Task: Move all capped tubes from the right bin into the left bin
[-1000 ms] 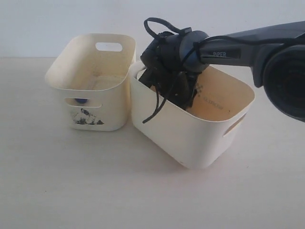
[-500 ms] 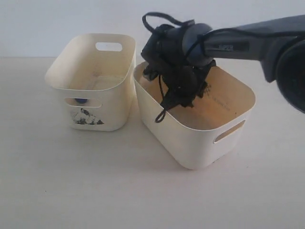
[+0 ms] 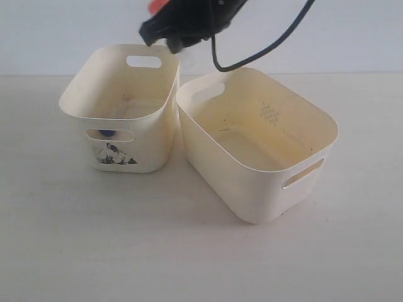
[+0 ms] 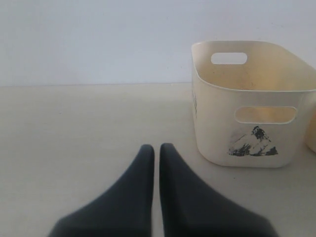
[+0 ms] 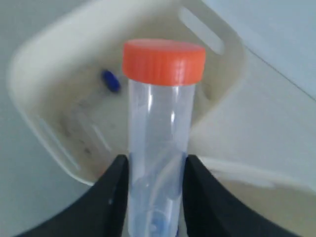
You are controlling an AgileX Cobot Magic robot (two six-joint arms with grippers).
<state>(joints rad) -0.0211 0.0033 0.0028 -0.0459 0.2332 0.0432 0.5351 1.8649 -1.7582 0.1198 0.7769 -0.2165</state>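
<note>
The right hand [image 5: 154,165], clamped on an orange-capped tube [image 5: 160,123], hangs over the left bin [image 3: 77,88], I'd say to drop it by the blue-capped tube [image 5: 110,80]. Off to the side the left hand [image 4: 156,150] idles, fingers together

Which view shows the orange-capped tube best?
The right wrist view: the tube stands large and sharp, clamped in the right gripper. The exterior view catches only a sliver of its orange cap at the top edge. The left wrist view misses it.
</note>
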